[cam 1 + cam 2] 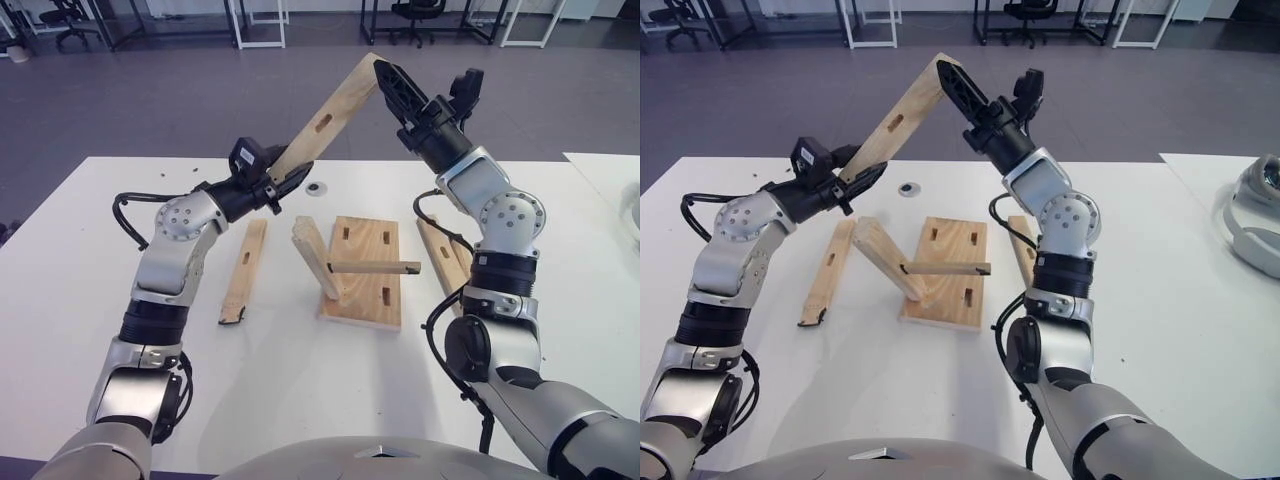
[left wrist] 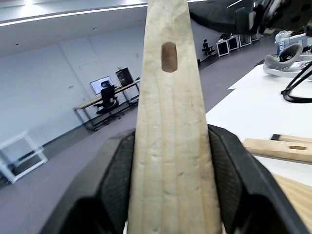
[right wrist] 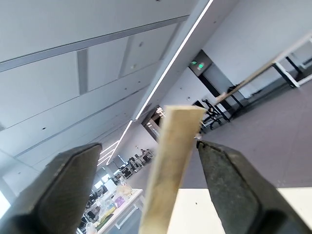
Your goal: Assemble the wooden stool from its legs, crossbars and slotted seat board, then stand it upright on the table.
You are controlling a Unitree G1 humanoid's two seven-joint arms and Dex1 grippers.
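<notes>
Left eye view: a pale wooden stool leg (image 1: pixel 338 105) hangs slanted in the air above the far side of the white table (image 1: pixel 120 260), spanning the space between our two arms. We judge the step in hand to be a handover or re-grip of this leg before it joins the rest. The stool is far from finished.

Our left claw (image 1: pixel 292 178) pinches the leg's lower end. In the left wrist view its black fingers (image 2: pixel 117 180) press against both edges of the wood. Our right claw (image 1: pixel 385 72) sits at the upper end with its fingers (image 3: pixel 68 190) spread, one on each side of the tip, with a gap on both sides.

The next move, we think, calls for the right claw to close firmly or draw clear. Then the leg can swing down with its end lined up to a slot.

The leg is a flat plank of light grain with one oval slot cut through it, about midway between the claws.

Below and between the claws, the seat board (image 1: pixel 368 290) lies flat with its slots showing. A second leg (image 1: pixel 318 258) stands tilted in it, and a crossbar (image 1: pixel 375 267) juts sideways over the board. A loose leg (image 1: pixel 245 265) lies below the left claw. Another wooden piece (image 1: pixel 443 250) lies below the right claw, beside the board.
</notes>
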